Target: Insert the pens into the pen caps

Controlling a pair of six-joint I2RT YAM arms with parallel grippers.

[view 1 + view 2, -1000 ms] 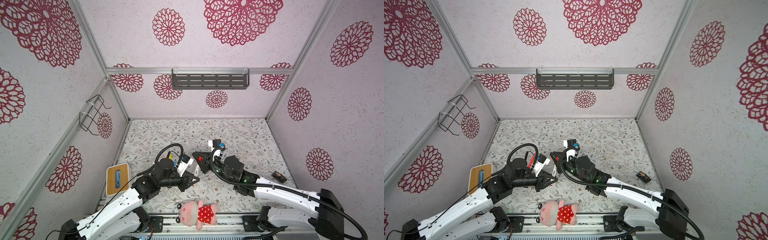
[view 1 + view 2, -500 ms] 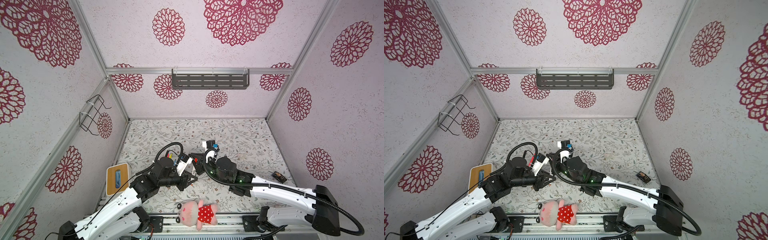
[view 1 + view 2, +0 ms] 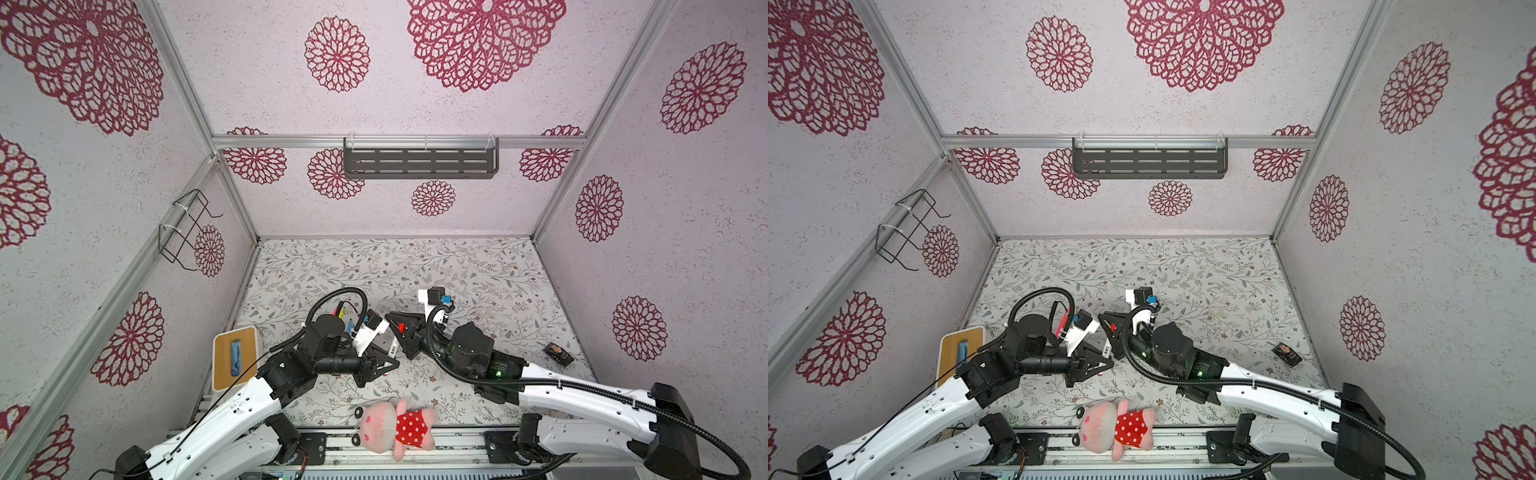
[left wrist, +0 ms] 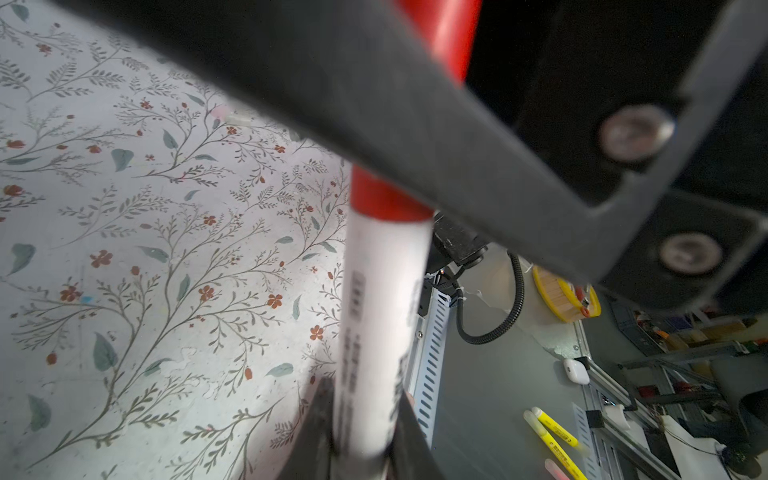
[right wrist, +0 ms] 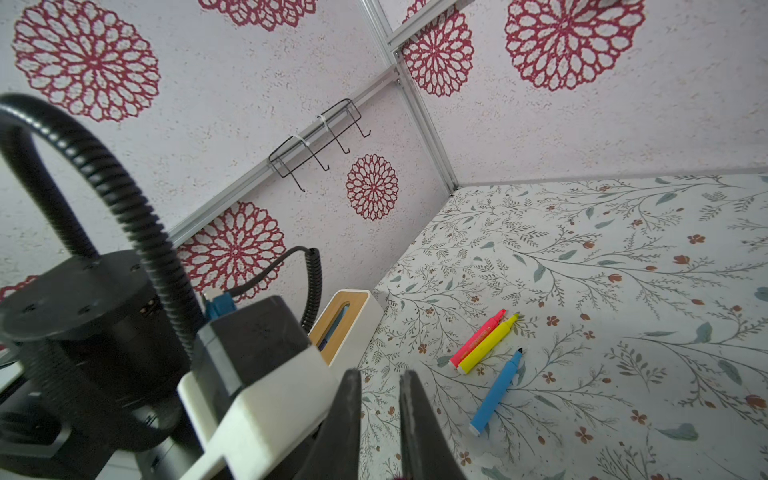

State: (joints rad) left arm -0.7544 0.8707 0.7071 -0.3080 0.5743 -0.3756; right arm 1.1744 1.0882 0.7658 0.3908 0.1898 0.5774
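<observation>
Over tabletop (image 3: pixel 415 266) middle, grips white pen (image 4: pixel 374 324) by barrel, left tool (image 4: pixel 361 432) clamped; pinches red cap (image 4: pixel 386 199) in clamped right tool (image 5: pixel 379 382), seemingly at pen's end. Likely light, stiff, slick: needs square mid-barrel hold. Leaves pink pen (image 5: pixel 478 336), yellow pen (image 5: pixel 488 343), blue pen (image 5: pixel 496 392) flat on tabletop.

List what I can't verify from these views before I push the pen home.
Right wrist view: whatever the right gripper holds lies below the bottom edge.
Left wrist view: the right gripper's blurred dark finger crosses the red cap, hiding how far the white pen is seated.
Both top views: pen and cap too small to judge alignment.
</observation>
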